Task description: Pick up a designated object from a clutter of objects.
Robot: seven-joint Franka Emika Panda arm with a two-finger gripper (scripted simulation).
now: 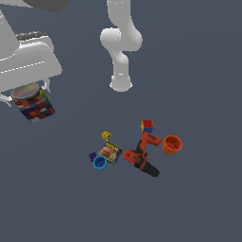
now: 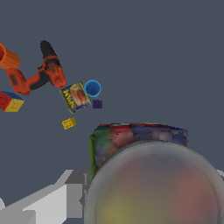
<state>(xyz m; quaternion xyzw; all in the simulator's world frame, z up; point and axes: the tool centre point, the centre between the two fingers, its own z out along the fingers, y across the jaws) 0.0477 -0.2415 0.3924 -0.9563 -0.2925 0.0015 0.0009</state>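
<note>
**Inspector:** One item is off the floor: the container (image 1: 34, 105), held by the gripper (image 1: 28, 94) at the exterior view's left, well apart from the clutter. The fingers are closed on its sides just under the grey top.

**Assessor:** How secure is it?

**Inspector:** Uncertain. The container appears tilted in the exterior view, and the wrist view shows only one finger (image 2: 65, 197) against the label. A box-shaped container pinched near its top could rotate or slip out if the arm moves sharply.

**Assessor:** Collision risk?

**Inspector:** Low. The power drill (image 1: 142, 156), flat tin (image 1: 110, 153), blue cup (image 1: 99, 162) and orange cup (image 1: 172, 144) lie far from the hold.
</note>
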